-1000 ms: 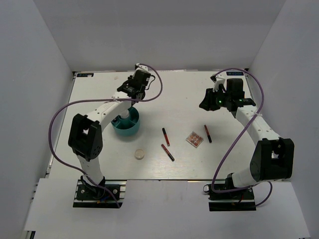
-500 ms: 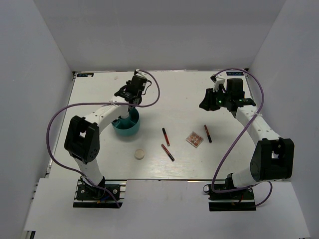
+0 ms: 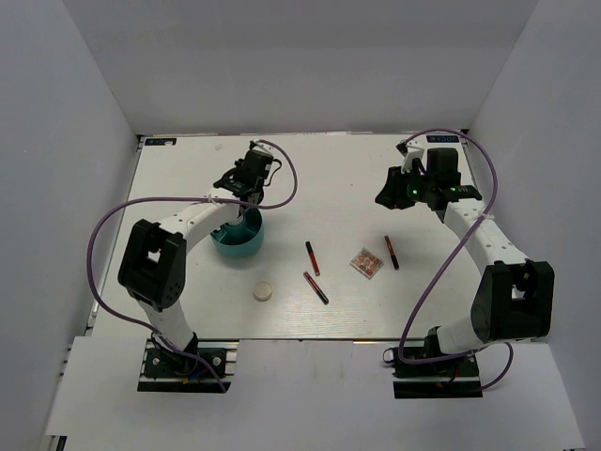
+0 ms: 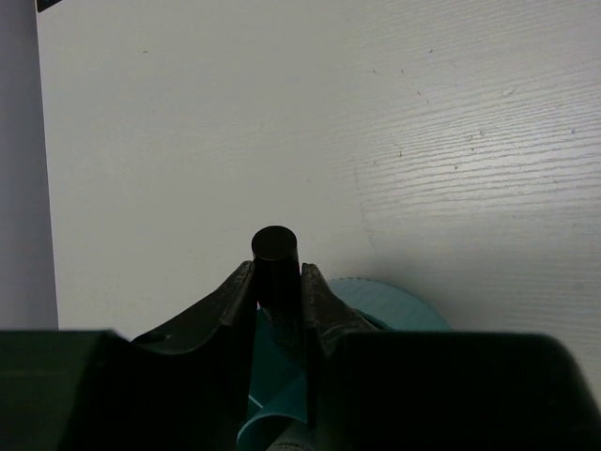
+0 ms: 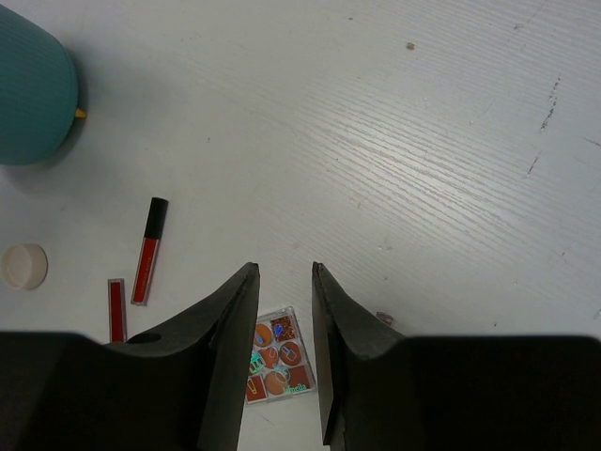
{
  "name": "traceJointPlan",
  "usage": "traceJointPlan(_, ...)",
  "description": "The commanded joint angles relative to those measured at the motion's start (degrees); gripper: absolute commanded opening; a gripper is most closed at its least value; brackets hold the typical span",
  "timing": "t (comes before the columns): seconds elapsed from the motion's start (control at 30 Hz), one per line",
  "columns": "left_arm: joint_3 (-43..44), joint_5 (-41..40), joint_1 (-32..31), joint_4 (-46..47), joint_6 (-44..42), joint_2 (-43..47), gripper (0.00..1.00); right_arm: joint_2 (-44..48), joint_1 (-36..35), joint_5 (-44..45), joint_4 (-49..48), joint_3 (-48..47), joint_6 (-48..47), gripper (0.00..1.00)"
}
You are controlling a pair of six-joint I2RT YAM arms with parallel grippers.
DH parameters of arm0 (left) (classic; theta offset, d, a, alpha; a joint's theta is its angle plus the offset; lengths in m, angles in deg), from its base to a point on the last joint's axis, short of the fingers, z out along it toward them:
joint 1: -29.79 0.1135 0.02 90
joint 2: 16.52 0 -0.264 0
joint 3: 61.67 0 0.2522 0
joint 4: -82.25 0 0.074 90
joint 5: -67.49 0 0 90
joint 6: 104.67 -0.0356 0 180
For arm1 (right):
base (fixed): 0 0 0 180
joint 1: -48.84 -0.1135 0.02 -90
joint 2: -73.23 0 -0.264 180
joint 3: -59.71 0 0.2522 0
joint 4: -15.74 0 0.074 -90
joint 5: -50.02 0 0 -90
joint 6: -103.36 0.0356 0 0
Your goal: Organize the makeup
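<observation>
Left and right arms, one moment. My left gripper (image 4: 277,282) is clamped on the black tube (image 4: 275,254), held above the far rim of the teal tub (image 4: 399,305). My right gripper (image 5: 285,282), jaws parted and holding nothing, hangs well right of the tub. The red-black sticks (image 3: 312,257), square palette (image 3: 367,262) and round compact (image 3: 264,292) lie on the table (image 3: 329,178) to the tub's right and near side.
</observation>
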Motion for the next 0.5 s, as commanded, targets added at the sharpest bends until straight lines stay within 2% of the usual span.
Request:
traceJointPlan(0.0, -1.11, 0.39, 0.21, -0.56, 0.58, 5.34, 0.30, 1.04, 0.19, -0.35, -1.57, -0.41, -0.04, 0.35)
traceJointPlan(0.07, -1.20, 0.31, 0.21, -0.73, 0.85, 5.69, 0.42, 0.96, 0.19, -0.44, -1.57, -0.41, -0.13, 0.35)
traceJointPlan(0.17, -1.02, -0.04, 0.21, -1.08, 0.93, 5.96, 0.53, 1.04, 0.19, -0.35, -1.48, -0.41, -0.13, 0.35)
traceJointPlan(0.47, 0.03, -0.04, 0.21, -1.97, 1.90, 6.92, 0.59, 1.13, 0.28, -0.26, -1.31, -0.50, -0.13, 0.35)
